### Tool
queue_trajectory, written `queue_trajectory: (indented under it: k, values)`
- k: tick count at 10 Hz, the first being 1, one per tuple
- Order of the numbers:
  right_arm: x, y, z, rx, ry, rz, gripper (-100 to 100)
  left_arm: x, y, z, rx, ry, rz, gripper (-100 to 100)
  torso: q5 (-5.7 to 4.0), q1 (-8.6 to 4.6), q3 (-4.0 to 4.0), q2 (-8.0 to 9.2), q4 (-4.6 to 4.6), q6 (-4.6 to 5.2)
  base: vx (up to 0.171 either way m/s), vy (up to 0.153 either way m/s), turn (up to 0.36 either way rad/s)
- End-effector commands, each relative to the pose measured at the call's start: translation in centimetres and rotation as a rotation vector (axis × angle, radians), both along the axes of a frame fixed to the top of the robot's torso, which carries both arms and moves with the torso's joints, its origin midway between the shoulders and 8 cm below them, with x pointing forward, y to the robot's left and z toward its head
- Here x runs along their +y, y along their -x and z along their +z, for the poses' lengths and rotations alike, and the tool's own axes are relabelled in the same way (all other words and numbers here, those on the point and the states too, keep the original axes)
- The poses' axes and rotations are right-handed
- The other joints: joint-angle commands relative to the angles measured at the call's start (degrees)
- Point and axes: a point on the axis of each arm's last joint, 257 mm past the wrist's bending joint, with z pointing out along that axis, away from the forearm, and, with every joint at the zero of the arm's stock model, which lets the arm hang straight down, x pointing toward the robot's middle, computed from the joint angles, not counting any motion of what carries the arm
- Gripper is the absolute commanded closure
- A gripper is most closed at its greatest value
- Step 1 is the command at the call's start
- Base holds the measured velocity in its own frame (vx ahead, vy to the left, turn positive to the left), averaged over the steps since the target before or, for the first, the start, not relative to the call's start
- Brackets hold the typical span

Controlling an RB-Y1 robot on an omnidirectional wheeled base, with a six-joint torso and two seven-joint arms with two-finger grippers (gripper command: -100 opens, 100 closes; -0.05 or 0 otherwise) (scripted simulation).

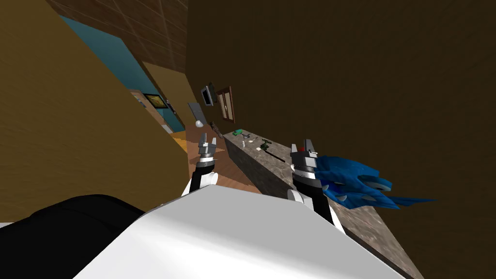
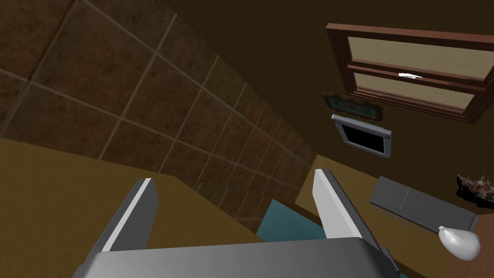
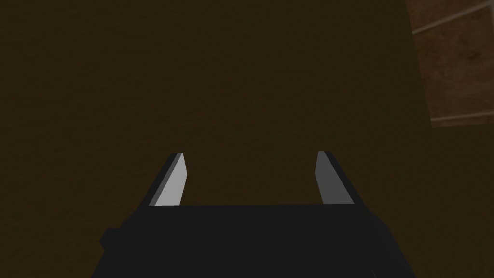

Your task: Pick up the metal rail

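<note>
**Claws both wide and empty, rail not yet reached**

Off the counter's [image 1: 373, 227] left edge, over the wooden floor [image 1: 231, 175], hangs my left claw [image 1: 208, 139]. Its blades are spread wide with nothing between them. I judge it idle for this job.

On the counter, at its far end, lie a small green thing [image 1: 237, 132] and a few pale bits too small to name. Next along is a dark green object [image 1: 265, 144]. Just nearer me than that lies what I take for the metal rail [image 1: 275, 156], a thin dark bar lying flat and slantwise on the counter top. It is drawn too small for me to tell its material. Nothing touches it.

Near the rail, on its right, my right claw [image 1: 302, 145] is over the counter. How high it hangs I cannot tell. Its blades are also wide apart and hold nothing. Its camera faces the dark brown wall [image 3: 241, 87] behind the counter, not the counter top. Furthest right, a blue spiky object [image 1: 356, 184] sits on the counter close beside my right forearm.

By my reading, none of the pick-up is done. I have yet to tip the right wrist down, bring the blades astride the rail, close on it and lift. The blue object leaves that arm little room on the counter's near side.
</note>
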Motion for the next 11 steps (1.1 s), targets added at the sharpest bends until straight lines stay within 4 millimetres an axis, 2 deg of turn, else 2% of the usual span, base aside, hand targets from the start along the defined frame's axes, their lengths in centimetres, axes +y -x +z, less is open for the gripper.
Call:
queue_trajectory:
  k: [1, 4, 7, 8, 10, 11]
  values:
    - [0.2, 0.0, -0.2, 0.003, 0.034, 0.006, -100, 0.0, 0.0, 0.0, 0.000, 0.000, 0.000, 0, 0.00, 0.00, 0.00, 0.00, 0.00, 0.00, 0.010, 0.012, 0.076]
    - [0.5, -0.1, -1.1, 0.013, 0.126, 0.015, -100, 0.0, 0.0, 0.0, 0.000, 0.000, 0.000, 0, 0.01, 0.06, -0.04, -0.07, -0.02, -0.02, 0.021, 0.026, 0.129]
    - [0.5, -0.5, -2.9, 0.033, 0.239, 0.022, -100, 0.0, 0.0, 0.0, 0.000, 0.000, 0.000, 0, 0.03, 0.12, -0.12, -0.20, -0.04, -0.02, 0.056, 0.037, 0.192]
    - [0.6, -0.5, -3.0, 0.034, 0.246, 0.026, -100, 0.0, 0.0, 0.0, 0.000, 0.000, 0.000, 0, 0.03, 0.13, -0.15, -0.25, -0.06, -0.02, 0.047, 0.027, 0.050]
    - [0.6, -0.8, -4.6, 0.055, 0.332, 0.036, -100, 0.0, 0.0, 0.0, 0.000, 0.000, 0.000, 0, 0.03, 0.13, -0.09, -0.16, -0.04, -0.02, 0.045, 0.046, 0.230]
    - [0.7, -0.8, -4.7, 0.056, 0.339, 0.041, -100, 0.0, 0.0, 0.0, 0.000, 0.000, 0.000, 0, 0.04, 0.19, -0.13, -0.22, -0.05, -0.03, 0.048, 0.034, 0.057]
